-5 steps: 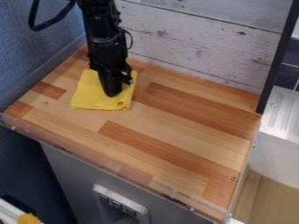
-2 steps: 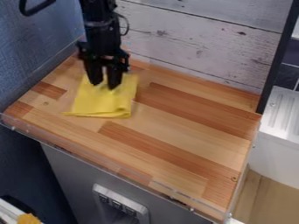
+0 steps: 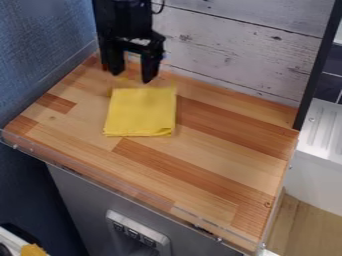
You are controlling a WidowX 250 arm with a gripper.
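The black gripper [image 3: 132,76] hangs over the back left part of the wooden counter [image 3: 200,160], its two fingers apart with a gap between them. Just in front of its fingertips lies a folded yellow cloth [image 3: 141,112], roughly square and fairly flat, with its layered edge toward the front. The gripper holds nothing, and a small gap shows between its tips and the cloth.
A blue wall [image 3: 40,55] stands close on the left and a whitewashed plank wall [image 3: 234,60] behind. A clear guard strip [image 3: 120,186] runs along the counter's front edge. Beyond a dark post [image 3: 316,70], a white sink unit [image 3: 324,135] stands at right.
The gripper has lifted off the cloth, opened, and moved back slightly. The cloth has shifted right and slightly forward, and now lies squarer.
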